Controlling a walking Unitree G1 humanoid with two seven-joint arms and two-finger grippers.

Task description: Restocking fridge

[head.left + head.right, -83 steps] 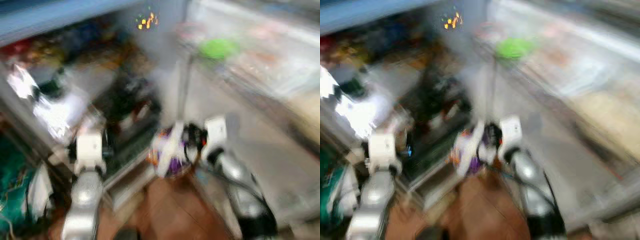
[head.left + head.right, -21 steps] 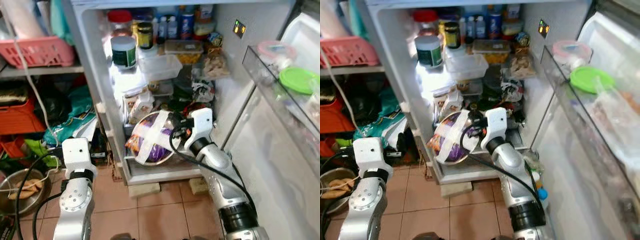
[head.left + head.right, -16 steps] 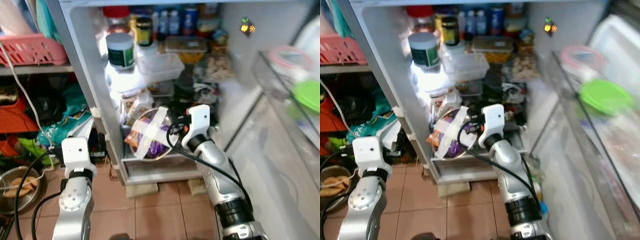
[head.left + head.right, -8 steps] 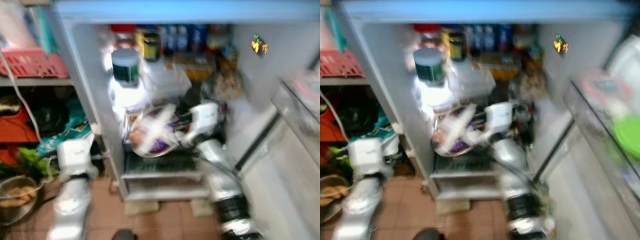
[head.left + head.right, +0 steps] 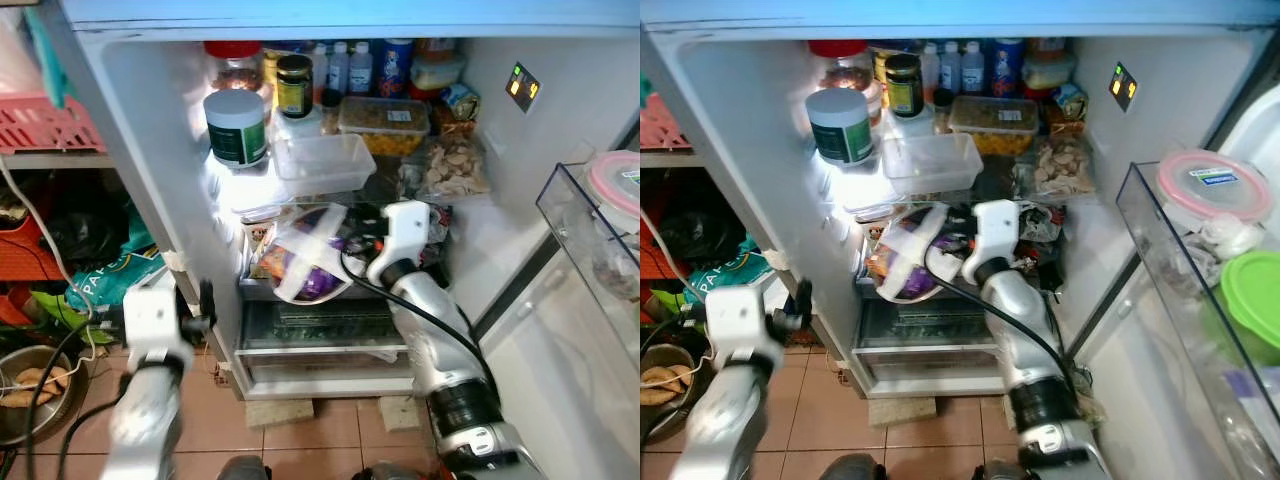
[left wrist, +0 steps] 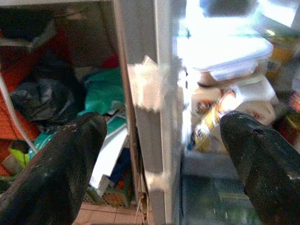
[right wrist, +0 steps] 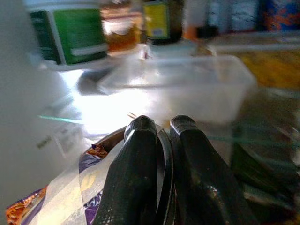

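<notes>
Pinching the tilted bowl's (image 5: pixel 305 258) rim, right end effector (image 7: pixel 159 140), bowl opening toward fridge interior (image 5: pixel 330 190).

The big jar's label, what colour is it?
Green, on the white jar; clearest in the right eye view.

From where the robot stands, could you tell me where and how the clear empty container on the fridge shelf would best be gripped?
Grip the clear container by its front rim, coming in from the open fridge front. It sits open-topped at the shelf's edge, with jars crowding behind it. The left tool is open; the right tool holds the taped bowl.
</notes>
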